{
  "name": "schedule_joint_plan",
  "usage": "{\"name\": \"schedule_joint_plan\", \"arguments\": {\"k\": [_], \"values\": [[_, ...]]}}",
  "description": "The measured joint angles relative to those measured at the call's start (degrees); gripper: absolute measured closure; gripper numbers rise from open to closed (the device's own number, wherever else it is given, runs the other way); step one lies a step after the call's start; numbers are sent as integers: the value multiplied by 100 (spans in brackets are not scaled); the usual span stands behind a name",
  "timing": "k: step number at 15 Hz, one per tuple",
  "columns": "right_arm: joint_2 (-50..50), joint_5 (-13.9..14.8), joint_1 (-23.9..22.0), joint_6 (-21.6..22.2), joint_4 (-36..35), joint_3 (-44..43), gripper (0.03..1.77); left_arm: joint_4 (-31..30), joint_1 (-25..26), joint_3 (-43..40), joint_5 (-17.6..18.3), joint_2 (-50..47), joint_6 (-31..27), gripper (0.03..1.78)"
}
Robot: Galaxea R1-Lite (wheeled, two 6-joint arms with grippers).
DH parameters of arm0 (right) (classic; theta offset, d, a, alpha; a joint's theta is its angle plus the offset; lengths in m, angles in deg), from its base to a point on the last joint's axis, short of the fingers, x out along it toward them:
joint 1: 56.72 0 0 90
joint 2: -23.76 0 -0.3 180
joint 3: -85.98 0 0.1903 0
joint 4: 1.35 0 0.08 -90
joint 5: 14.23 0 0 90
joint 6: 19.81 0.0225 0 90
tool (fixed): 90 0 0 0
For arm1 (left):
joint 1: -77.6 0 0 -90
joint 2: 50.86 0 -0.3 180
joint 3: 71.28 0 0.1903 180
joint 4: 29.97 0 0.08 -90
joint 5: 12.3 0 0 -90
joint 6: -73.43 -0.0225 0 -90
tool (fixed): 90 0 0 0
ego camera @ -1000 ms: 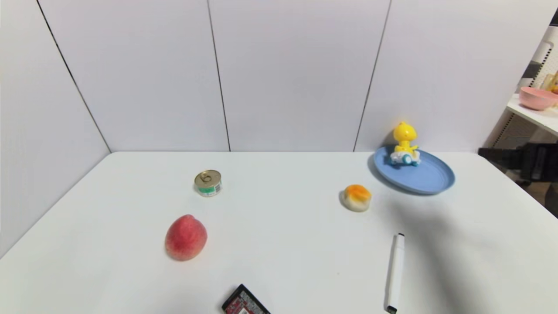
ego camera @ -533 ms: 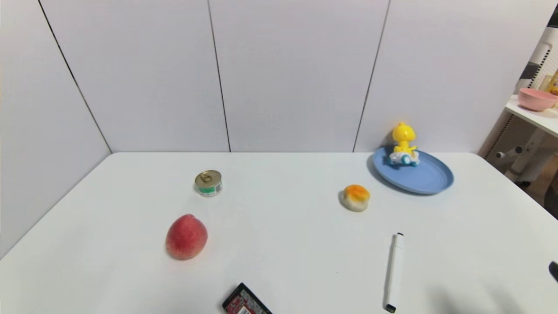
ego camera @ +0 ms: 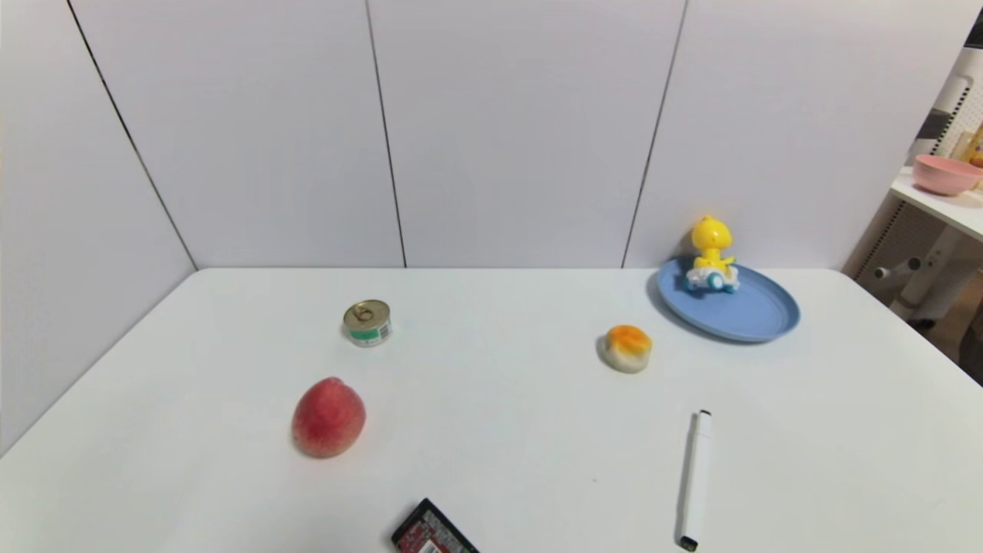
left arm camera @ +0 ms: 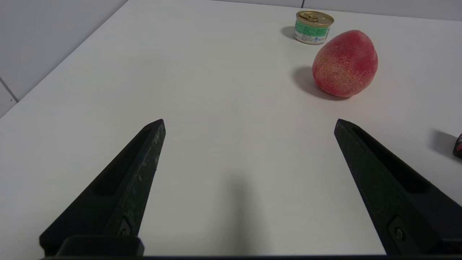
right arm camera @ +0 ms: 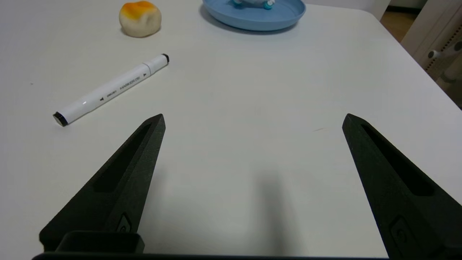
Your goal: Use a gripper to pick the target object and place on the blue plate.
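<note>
The yellow duck toy point(ego camera: 713, 257) is seated upright on the blue plate point(ego camera: 741, 311), toward the plate's back-left rim, near the far edge of the worktop point(ego camera: 491, 430) and toward its far-right corner. The placing is judged done, so the risk lies mostly in anything further being attempted. The right end effector point(right arm camera: 254, 121) is spread wide with nothing gripped, over the worktop's right part, near the white marker point(right arm camera: 112, 90); the left end effector point(left arm camera: 251, 124) is parked, also wide open and empty, over the left part, near the peach point(ego camera: 329, 418). If the right arm were swung inward too low, the marker could be clipped and rolled toward the near edge — its barrel looks round and unsecured. If the toy were nudged again for a neater position, it could be tipped by its tall, round head, or be rolled off on its blue wheels point(ego camera: 716, 282), should they turn freely. The plate itself could be tilted or slid if its rim were caught — a raised, clear path is called for.
</note>
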Motion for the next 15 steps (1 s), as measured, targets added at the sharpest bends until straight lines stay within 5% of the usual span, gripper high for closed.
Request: {"name": "schedule_joint_plan", "arguments": {"k": [15], "values": [[273,48,5,358,13,16,11,0,0,0,-2,0,0,12]]}}
